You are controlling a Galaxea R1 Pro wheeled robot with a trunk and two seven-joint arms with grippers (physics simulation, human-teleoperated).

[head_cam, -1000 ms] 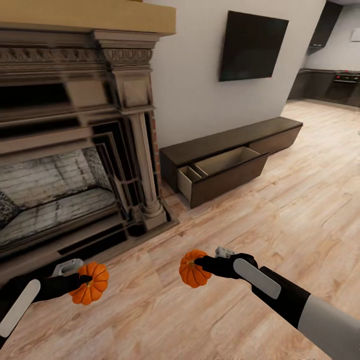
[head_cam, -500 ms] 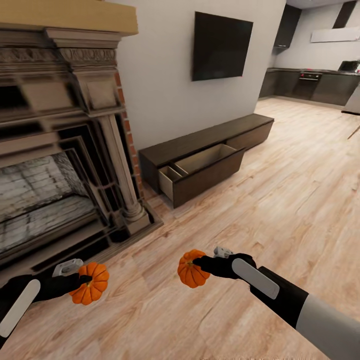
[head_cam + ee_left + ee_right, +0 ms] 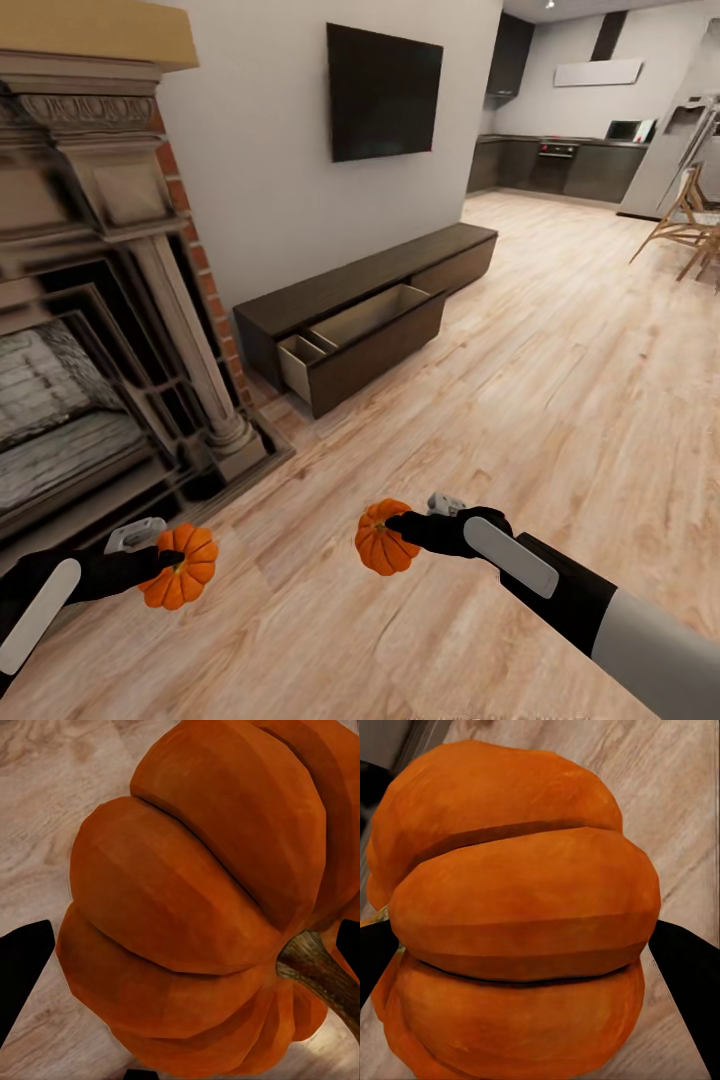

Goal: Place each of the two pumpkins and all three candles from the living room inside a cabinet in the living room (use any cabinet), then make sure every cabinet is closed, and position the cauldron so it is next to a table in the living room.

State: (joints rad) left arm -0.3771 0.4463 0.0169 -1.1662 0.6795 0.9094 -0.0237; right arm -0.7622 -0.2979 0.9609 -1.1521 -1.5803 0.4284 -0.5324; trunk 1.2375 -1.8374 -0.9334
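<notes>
I carry two small orange pumpkins above the wood floor. My left gripper (image 3: 172,560) is shut on one pumpkin (image 3: 183,582) at the lower left; up close this pumpkin (image 3: 202,900) sits between the dark fingers (image 3: 22,960). My right gripper (image 3: 392,523) is shut on the other pumpkin (image 3: 382,540), which bulges between its fingers (image 3: 690,975) in the right wrist view (image 3: 517,922). The long dark-brown cabinet (image 3: 370,270) stands against the white wall ahead, with its left drawer (image 3: 360,335) pulled out and its pale interior showing nothing inside.
A stone fireplace (image 3: 90,300) with a brick edge takes up the left side. A black TV (image 3: 385,92) hangs above the cabinet. Wooden chairs (image 3: 685,225) stand at the far right, with a dark kitchen (image 3: 560,165) beyond. Open floor stretches between me and the cabinet.
The whole view has swung to the right: fireplace and cabinet slid left, and the kitchen and chairs came into sight. Both grippers keep the same hold on their pumpkins.
</notes>
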